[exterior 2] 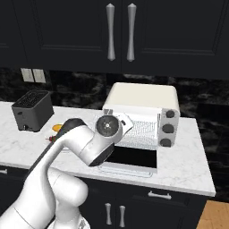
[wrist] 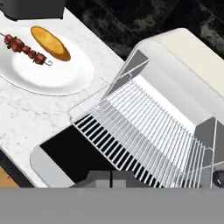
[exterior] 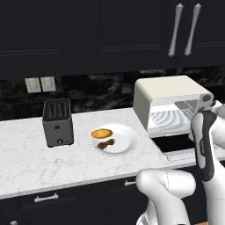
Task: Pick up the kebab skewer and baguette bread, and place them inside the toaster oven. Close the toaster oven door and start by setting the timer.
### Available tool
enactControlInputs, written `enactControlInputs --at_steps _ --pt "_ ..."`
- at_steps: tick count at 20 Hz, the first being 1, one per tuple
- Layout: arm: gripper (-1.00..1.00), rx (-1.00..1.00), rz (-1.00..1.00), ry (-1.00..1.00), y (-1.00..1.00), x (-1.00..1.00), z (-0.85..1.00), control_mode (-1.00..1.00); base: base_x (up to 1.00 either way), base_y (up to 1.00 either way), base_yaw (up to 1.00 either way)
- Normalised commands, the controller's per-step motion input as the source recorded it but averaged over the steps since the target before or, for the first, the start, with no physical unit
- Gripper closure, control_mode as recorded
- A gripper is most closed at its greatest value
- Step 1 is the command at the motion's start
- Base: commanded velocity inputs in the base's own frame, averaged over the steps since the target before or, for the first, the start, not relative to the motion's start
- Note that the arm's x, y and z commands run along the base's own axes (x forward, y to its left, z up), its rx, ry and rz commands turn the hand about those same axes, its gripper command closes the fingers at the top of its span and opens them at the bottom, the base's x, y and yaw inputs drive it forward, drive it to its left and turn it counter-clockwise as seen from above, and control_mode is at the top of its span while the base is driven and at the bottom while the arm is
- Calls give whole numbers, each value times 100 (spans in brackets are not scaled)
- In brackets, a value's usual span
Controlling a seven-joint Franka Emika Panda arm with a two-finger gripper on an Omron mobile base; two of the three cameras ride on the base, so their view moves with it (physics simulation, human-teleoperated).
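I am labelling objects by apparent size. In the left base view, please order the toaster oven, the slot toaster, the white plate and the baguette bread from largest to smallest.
1. toaster oven
2. white plate and slot toaster: they look about alike, so unranked
3. baguette bread

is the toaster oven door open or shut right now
Open. The toaster oven door lies folded down flat on the counter, and the wire rack sticks out over it, bare.
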Motion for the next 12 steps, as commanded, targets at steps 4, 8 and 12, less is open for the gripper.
enactControlInputs --at_steps 4,8,12 --pt "100 0 0 30 100 -9 80 -100 0 0 0" --pt "100 0 0 26 100 0 59 -100 0 0 0" --pt "100 0 -3 12 100 -6 11 -100 0 0 0"
